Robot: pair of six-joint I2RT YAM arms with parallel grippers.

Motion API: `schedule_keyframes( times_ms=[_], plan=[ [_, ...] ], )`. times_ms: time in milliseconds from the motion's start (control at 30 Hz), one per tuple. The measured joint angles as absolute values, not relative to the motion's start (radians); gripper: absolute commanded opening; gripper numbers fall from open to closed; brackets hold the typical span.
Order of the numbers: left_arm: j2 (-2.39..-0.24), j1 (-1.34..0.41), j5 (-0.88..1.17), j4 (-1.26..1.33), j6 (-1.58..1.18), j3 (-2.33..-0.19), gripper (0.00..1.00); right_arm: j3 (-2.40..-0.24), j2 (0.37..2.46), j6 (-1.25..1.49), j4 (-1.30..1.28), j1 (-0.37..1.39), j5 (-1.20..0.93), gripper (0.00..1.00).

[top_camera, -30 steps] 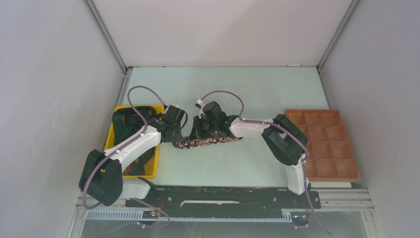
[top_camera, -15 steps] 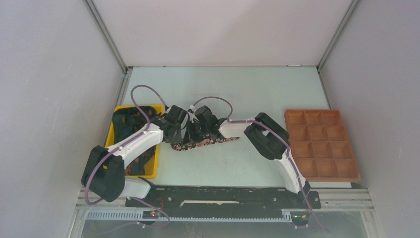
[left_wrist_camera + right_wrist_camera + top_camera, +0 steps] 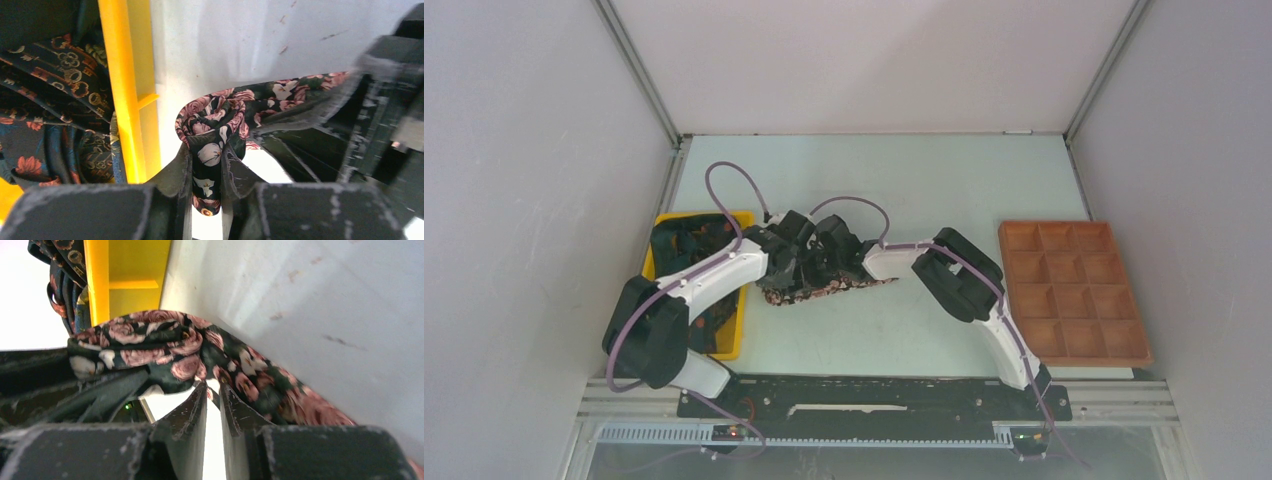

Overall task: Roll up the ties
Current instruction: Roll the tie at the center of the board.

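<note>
A black tie (image 3: 829, 289) printed with pink roses lies left of the table's middle, its tail trailing right. In the left wrist view its end is curled into a loose coil (image 3: 215, 112). My left gripper (image 3: 207, 152) is shut on a fold of that coil. My right gripper (image 3: 213, 388) touches the same tie (image 3: 165, 340) with its fingertips, jaws nearly together. From above, the left gripper (image 3: 798, 266) and the right gripper (image 3: 826, 264) crowd together over the tie's left end and hide most of it.
A yellow bin (image 3: 732, 345) just left of the grippers holds several more dark patterned ties (image 3: 679, 245); its rim (image 3: 122, 90) stands close beside the coil. A brown tray of small compartments (image 3: 1074, 285) sits at the right edge. Grey walls enclose the table.
Both grippers have shifted left toward the yellow bin, carrying the tie with them. The stretch of tie lying to the right has stayed about the same length.
</note>
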State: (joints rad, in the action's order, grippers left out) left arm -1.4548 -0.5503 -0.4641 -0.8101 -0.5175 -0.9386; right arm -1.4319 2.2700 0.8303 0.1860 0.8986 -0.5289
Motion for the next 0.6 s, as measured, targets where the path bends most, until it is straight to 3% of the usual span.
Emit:
schedule_keyframes(
  times_ms=[600],
  plan=[
    [-1.682, -0.669, -0.650, -0.980, -0.575, -1.073, 0.00, -1.100, 1.837, 0.797, 0.078, 0.584, -0.387, 0.19]
  ],
)
